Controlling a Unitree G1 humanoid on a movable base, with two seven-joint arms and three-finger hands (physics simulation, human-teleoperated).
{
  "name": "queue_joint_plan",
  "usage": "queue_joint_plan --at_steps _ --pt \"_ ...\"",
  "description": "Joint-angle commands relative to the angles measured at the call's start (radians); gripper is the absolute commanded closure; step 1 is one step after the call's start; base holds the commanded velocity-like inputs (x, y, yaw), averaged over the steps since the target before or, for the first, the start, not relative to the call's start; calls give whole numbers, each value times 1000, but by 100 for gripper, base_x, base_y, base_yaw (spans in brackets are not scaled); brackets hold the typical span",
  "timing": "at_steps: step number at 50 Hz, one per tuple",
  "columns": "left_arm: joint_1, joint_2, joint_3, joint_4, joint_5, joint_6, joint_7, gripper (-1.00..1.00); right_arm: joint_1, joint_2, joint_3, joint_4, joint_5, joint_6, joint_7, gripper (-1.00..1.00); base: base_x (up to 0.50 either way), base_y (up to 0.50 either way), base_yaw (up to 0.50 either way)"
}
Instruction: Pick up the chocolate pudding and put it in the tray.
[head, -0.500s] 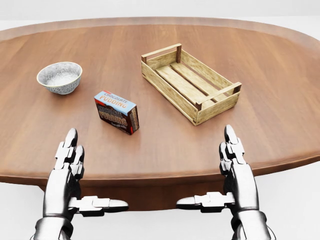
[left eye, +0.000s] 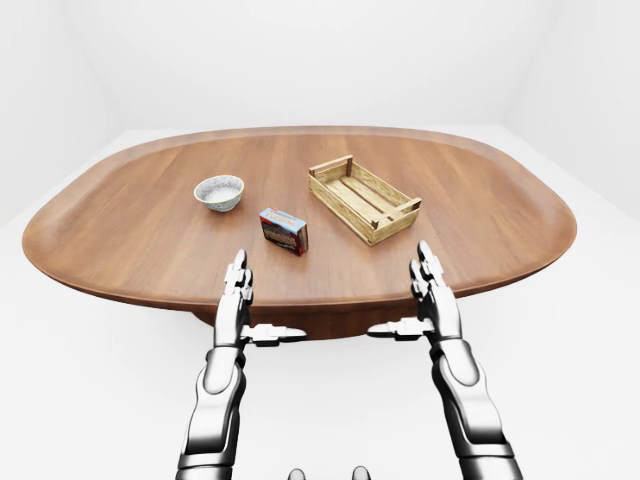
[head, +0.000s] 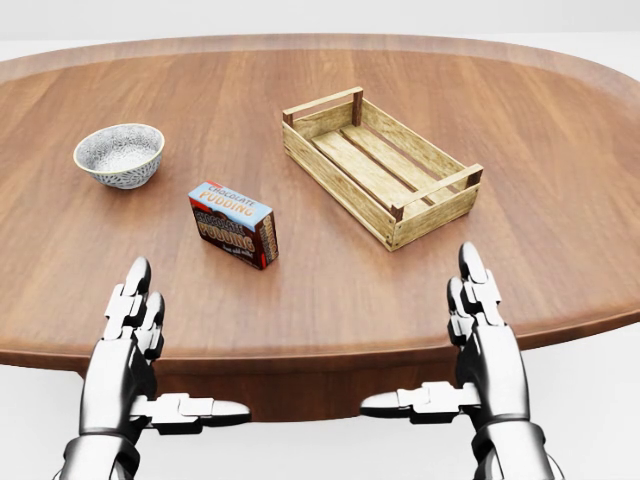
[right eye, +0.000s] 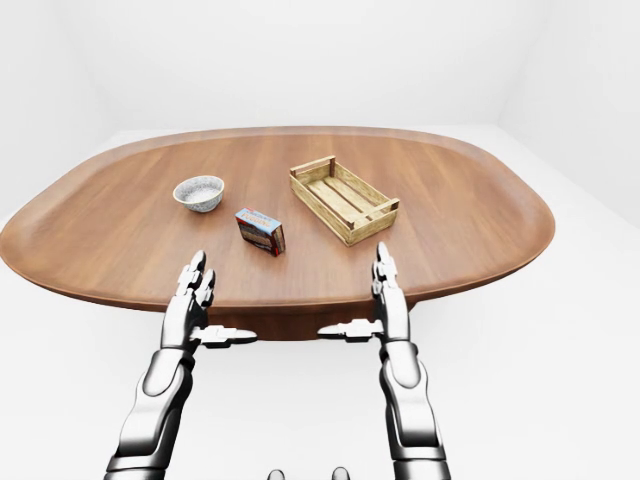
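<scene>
Near the middle of the worktop (head: 330, 290), in the head view, the chocolate pudding (head: 233, 224) lies as a small box on its side, its label facing up and toward the camera. It is untouched and stands apart from everything else. Just to its right and a little higher in the view is the tray (head: 380, 165), a slatted wooden crate set at a slant, with nothing inside. To the upper left of the box sits a small grey bowl (head: 119, 154), well apart from it.

Compared with the picture of 0.5 s ago, the box, the tray and the bowl keep the same places, so the camera has not moved. Only the hands differ. The left hand (head: 135, 350) is now slightly lower and more to the left, and the right hand (head: 480, 345) is slightly higher and more to the right. Both hands are released, with the fingers stretched toward the worktop edge and the thumbs pointing inward, and they hold nothing.

I judge that the task is at its very beginning: no reach toward the pudding is yet made. The left hand is nearer to the box.
</scene>
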Motion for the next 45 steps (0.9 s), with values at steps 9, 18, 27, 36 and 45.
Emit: queue_joint_plan --at_steps 9,18,27,36,45 --pt "-1 0 0 6 0 4 -4 -100 88 9 16 -233 -117 -78 -52 -100 0 0 0" --pt "-5 0 0 13 1 4 -3 -100 81 9 13 -224 -118 -78 -52 -100 0 0 0" --pt "-2 0 -1 4 1 12 -1 -100 82 9 15 -223 -126 -78 -53 -100 0 2 0" --pt "2 0 -1 -1 1 12 -3 -100 86 10 18 -221 -128 -78 -51 -100 0 24 0" --pt "1 0 -1 1 1 12 -3 -100 86 10 19 -216 -125 -78 -49 -100 0 42 0"
